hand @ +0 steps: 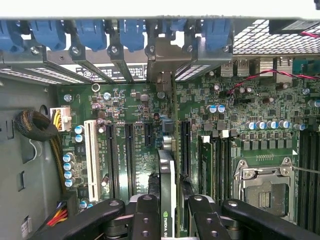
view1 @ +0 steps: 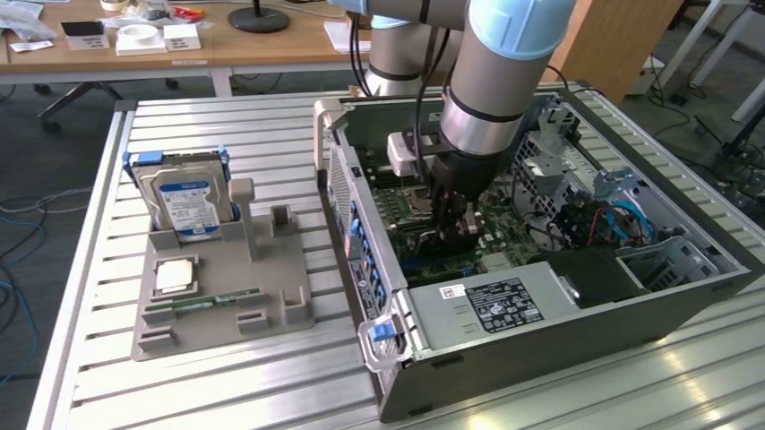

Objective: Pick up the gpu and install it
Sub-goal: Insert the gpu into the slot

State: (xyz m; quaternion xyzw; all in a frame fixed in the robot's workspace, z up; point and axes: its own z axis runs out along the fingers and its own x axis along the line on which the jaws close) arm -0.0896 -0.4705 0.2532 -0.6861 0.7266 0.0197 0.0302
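The arm (view1: pixel 502 72) is reaching steeply downward from the upper part of the exterior view, its grey and light-blue links leading into the black wrist section. The gripper (view1: pixel 454 228) is pointing straight down inside the open computer case (view1: pixel 562 358). In the wrist view, the two black fingers (hand: pixel 145 220) are clamping the gpu (hand: pixel 167 185) edge-on between them, holding it upright.

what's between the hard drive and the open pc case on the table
In the exterior view, the grey parts holder fills part of the stretch between the hard drive and the pc case, with two empty upright slots; beyond it lies bare slatted table.
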